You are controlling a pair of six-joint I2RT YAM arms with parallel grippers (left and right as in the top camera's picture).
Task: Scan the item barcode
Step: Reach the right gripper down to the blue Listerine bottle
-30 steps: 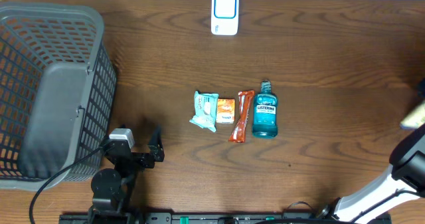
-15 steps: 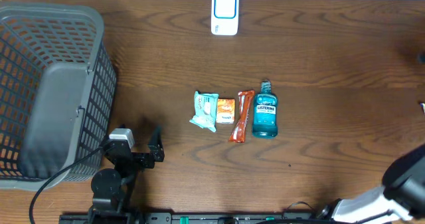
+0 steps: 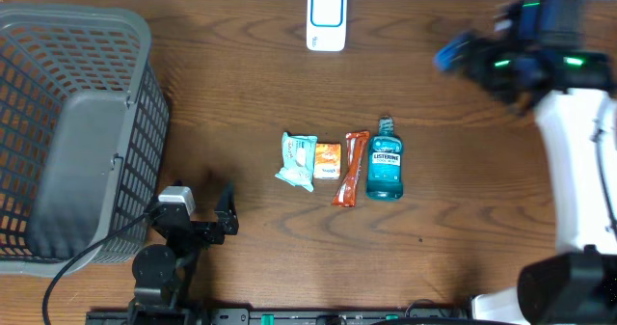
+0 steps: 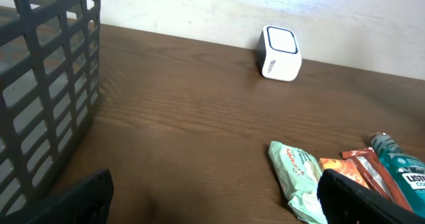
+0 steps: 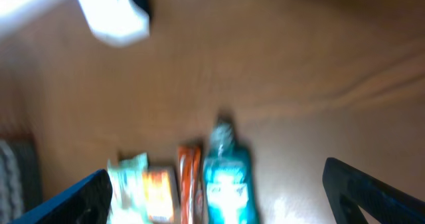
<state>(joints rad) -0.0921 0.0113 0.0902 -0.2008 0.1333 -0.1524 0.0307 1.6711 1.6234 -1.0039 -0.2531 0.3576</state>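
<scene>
1. At the left edge of the table stands a grey mesh basket, upright and open at the top. Through the opening I see only its smooth grey floor.
2. Near the middle of the table four things lie in a tight row, all outside the basket and well apart from it: a pale green packet, a small orange pack, a red-orange bar wrapper and a mouthwash bottle.
3. The bottle lies flat with its cap pointing to the far edge. It is filled with blue-green liquid almost up to the neck, and its label faces up.
4. The bar wrapper touches the bottle's side, and the small orange pack sits between the wrapper and the packet.
5. A white scanner with a blue face stands at the far edge, apart from the row.
6. My left gripper sits low near the front edge, beside the basket. Its fingers are spread wide with nothing between them.
7. My right gripper hangs above the far right part of the table and is blurred in the overhead view. Its fingers stand wide apart and hold nothing, and the row of items shows below it.
</scene>
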